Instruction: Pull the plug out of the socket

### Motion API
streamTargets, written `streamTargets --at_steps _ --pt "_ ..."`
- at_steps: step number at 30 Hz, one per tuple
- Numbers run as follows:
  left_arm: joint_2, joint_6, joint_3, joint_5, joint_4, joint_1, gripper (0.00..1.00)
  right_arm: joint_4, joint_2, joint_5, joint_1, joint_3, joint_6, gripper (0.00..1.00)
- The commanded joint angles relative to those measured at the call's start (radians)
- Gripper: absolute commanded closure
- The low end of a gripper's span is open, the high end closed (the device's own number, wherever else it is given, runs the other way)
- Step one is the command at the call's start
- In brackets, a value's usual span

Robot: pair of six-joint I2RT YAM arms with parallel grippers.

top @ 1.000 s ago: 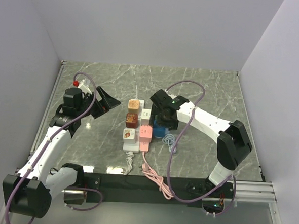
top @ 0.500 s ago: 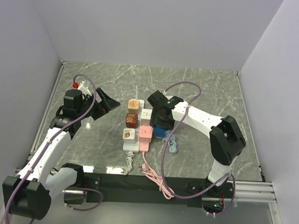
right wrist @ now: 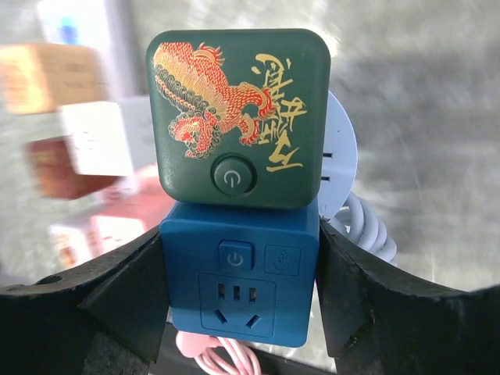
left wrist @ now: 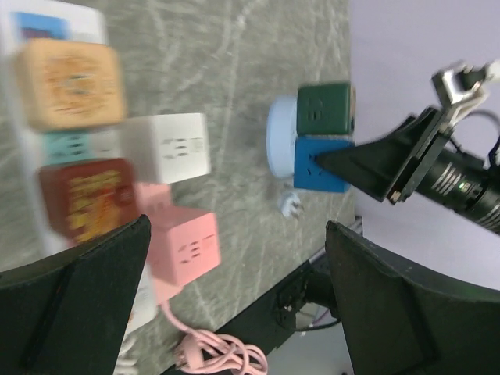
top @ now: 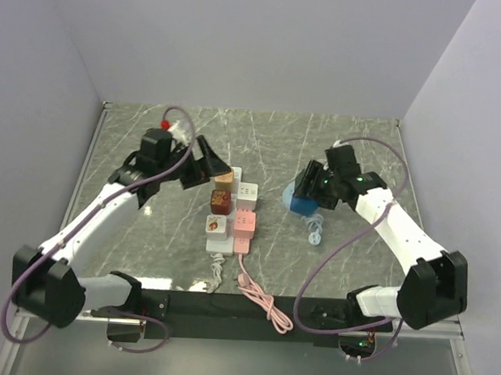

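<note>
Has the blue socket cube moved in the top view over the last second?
Yes. Held in the right gripper, the blue socket cube has shifted right and slightly back, away from the white power strip.

We see a dark green cube plug [right wrist: 238, 117], printed with a red-gold dragon and a round power button, seated flush against a blue cube socket [right wrist: 241, 273], right of centre in the overhead view
</note>
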Motion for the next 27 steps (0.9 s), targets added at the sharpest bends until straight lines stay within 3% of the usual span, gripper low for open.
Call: streamTargets --at_steps 1,6,10,23,27 --pt "0.11 -0.004 0.108 -0.028 0.015 -0.108 0.01 0.167 -0.032 -0.248 -0.032 0.033 -0.095 1.0" --pt "0.31 -0.016 0.287 -0.073 -0.003 -0.262 0.01 0.298 -0.053 -0.399 -0.05 -0.019 -0.054 1.0" --pt "0.427 -0.036 0.365 -0.12 -0.011 -0.299 0.01 0.384 -0.104 -0.445 -0.061 -0.064 -0.004 1.0" --pt "0.497 -0.026 0.391 -0.015 0.091 -0.331 0.18 0.504 -0.144 -0.565 -0.158 -0.115 0.102 1.0" --pt "0.546 0.003 0.447 -0.044 0.048 -0.372 0.19 0.53 -0.122 -0.611 -0.172 -0.093 0.121 1.0"
